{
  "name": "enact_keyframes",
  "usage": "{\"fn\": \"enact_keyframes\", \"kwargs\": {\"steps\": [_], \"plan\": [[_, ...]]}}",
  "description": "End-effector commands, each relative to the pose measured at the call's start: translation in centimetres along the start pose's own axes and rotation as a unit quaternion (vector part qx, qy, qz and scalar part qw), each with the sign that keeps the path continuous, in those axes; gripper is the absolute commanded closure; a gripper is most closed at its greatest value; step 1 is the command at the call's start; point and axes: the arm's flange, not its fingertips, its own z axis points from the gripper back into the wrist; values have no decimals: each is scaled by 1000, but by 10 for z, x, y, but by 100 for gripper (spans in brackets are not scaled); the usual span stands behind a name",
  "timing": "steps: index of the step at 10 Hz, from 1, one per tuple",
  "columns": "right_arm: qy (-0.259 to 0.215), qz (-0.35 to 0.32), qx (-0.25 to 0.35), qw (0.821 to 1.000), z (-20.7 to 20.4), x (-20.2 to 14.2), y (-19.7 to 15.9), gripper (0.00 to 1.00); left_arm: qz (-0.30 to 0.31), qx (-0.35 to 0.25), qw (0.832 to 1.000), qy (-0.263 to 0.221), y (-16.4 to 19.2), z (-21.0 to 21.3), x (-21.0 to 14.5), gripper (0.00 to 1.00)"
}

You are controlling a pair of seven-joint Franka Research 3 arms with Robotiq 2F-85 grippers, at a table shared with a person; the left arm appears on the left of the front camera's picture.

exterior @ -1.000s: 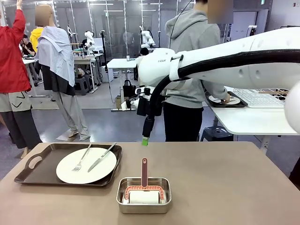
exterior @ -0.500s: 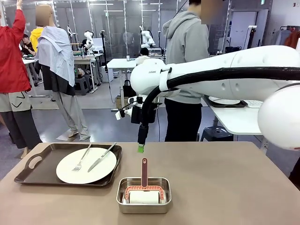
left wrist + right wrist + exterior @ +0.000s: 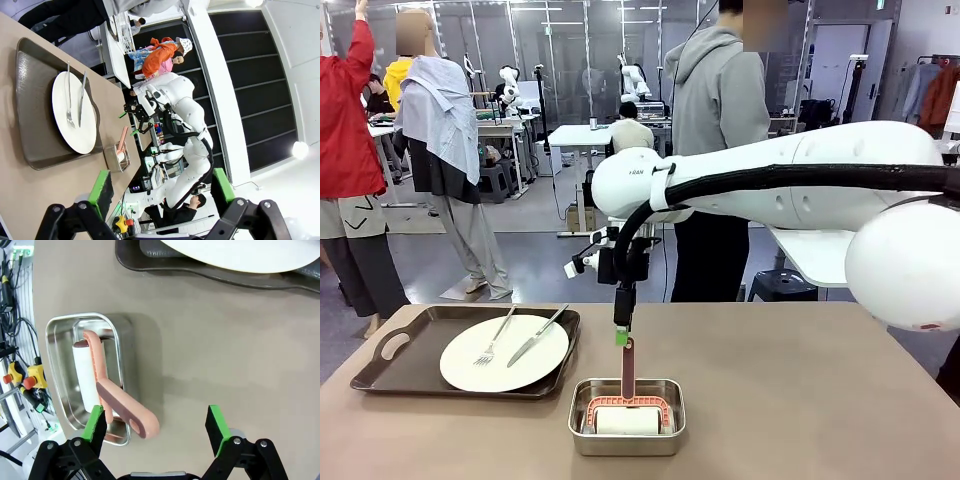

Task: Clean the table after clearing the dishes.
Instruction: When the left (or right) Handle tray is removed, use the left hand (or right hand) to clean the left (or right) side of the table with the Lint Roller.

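While the left end effector (image 3: 162, 187) is hanging well apart from the dishes, we are seeing its green-padded fingers (image 3: 102, 186) standing wide apart with nothing between them.

At the left end of the surface (image 3: 800, 400), a dark brown tray (image 3: 380, 372) is lying with a round white plate (image 3: 505, 358) on it. A fork (image 3: 492, 343) and a knife (image 3: 536, 336) are resting side by side across the plate, the fork to the left.

Just right of the tray, near the front edge, a small steel pan (image 3: 626, 443) is sitting on the bare surface. It is holding a roller (image 3: 628, 370) with a white drum and a pink frame. The roller's pink handle is leaning up out of the pan toward the far side.

Right above the tip of that handle, the right end effector (image 3: 621, 335) is pointing straight down. In the right wrist view its jaws are gaping wide, and the handle's end is lying between them, close to one green pad (image 3: 95, 422). We cannot tell whether that pad is touching the handle, and the end effector is gripping nothing.

The white right arm (image 3: 790, 185) is reaching in from the right, across the middle. Behind it, beyond the far edge, a person in a grey hooded top (image 3: 720, 100) is standing.
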Motion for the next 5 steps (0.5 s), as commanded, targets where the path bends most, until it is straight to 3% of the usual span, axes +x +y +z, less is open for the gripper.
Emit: {"fn": "enact_keyframes", "kwargs": {"steps": [1, 5], "plan": [[0, 3, 19, 1000, 1, 11, -6, 0, 4, 7, 1000, 1, -1, 3, -2, 0], [49, 23, 65, 996, -13, 16, -1, 0, 4, 7, 1000, 1, -1, 3, -2, 0]]}}
